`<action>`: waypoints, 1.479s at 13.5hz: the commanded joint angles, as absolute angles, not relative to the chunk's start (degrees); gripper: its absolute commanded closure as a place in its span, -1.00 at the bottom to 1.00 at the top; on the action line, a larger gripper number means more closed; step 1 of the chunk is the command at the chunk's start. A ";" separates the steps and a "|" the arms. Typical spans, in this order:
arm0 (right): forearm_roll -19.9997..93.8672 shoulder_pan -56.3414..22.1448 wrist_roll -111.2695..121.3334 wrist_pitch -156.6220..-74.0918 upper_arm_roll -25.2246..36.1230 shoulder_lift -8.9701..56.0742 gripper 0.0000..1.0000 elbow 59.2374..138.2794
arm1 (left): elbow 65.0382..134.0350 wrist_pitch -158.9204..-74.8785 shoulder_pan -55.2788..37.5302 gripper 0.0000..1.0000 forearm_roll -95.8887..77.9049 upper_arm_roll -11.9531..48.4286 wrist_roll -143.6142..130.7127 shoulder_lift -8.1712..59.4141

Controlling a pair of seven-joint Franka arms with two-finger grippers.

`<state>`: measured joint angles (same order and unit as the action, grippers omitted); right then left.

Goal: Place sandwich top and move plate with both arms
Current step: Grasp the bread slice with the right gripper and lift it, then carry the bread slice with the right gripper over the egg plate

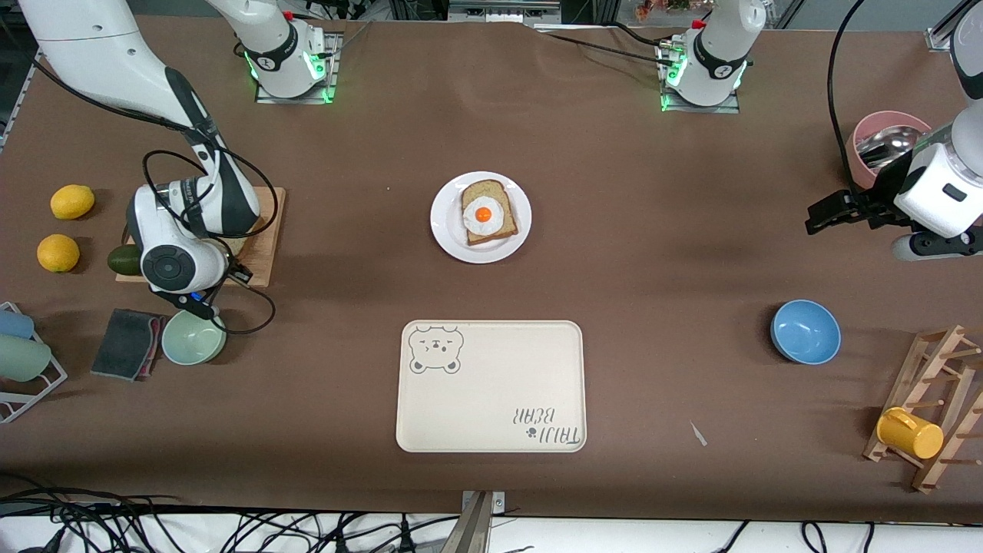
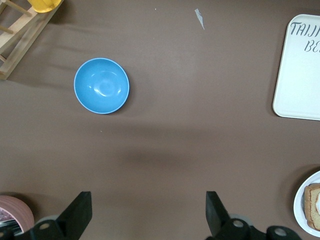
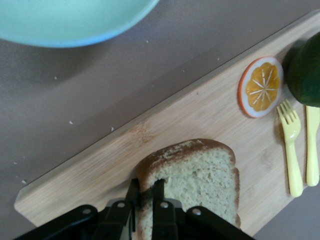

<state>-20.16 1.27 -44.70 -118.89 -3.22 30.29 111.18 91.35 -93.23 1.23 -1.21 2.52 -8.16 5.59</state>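
Observation:
The sandwich top (image 3: 200, 180), a tan speckled slice with a brown crust, lies on a wooden board (image 3: 150, 125) at the right arm's end of the table. My right gripper (image 3: 146, 187) is shut on the slice's crust edge, one finger on each side. In the front view the right arm's wrist hides the slice and the gripper over the board (image 1: 265, 230). The white plate (image 1: 445, 230) sits mid-table and bears a bread slice with a fried egg (image 1: 488, 213). My left gripper (image 1: 825, 213) hangs open and holds nothing over bare table near the left arm's end; the arm waits.
The cream bear tray (image 1: 491, 384) lies nearer the front camera than the plate. A blue bowl (image 1: 805, 331), pink cup (image 1: 883, 142) and wooden rack with a yellow mug (image 1: 910, 432) stand at the left arm's end. Lemons (image 1: 72, 201), an avocado (image 1: 123, 260) and a green bowl (image 1: 193, 338) surround the board.

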 commanded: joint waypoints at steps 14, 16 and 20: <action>-20.92 -3.67 -44.57 -94.61 -13.80 28.21 1.00 95.56 | 90.62 -92.46 0.88 -1.00 -1.49 2.64 -8.17 5.98; -19.43 -9.20 -45.26 -91.50 -13.89 28.56 1.00 92.65 | 90.62 -92.46 0.79 -1.00 -1.49 2.64 -8.17 6.06; -6.98 -14.93 -46.49 -90.44 -13.89 28.65 1.00 87.82 | 90.70 -92.46 0.79 -1.00 -1.49 2.64 -8.26 6.15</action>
